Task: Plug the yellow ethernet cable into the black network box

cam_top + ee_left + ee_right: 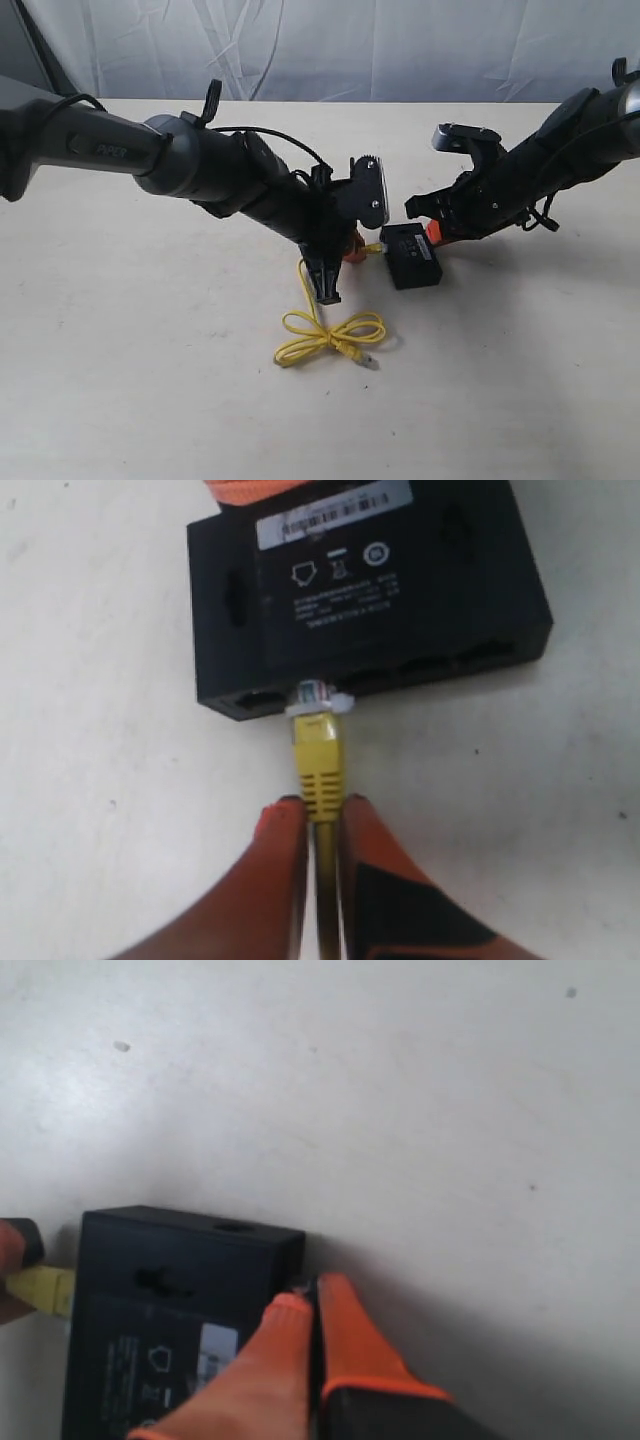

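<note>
The black network box (411,256) lies flat on the table with its white label strip (333,510) facing up. My left gripper (322,815) is shut on the yellow ethernet cable (319,760) just behind its boot. The clear plug (318,694) sits at the mouth of a port near one end of the box's port side; how deep it sits is unclear. The rest of the cable lies in knotted loops (330,335) in front of the left arm. My right gripper (308,1295) is shut, its orange fingers (270,1360) resting on the box (170,1300) at the edge opposite the ports.
The pale table (150,380) spreads around the box and cable. A white cloth backdrop (320,50) hangs behind the table's far edge. The cable's free plug (368,360) lies beside the loops. Both black arms reach in over the table's middle.
</note>
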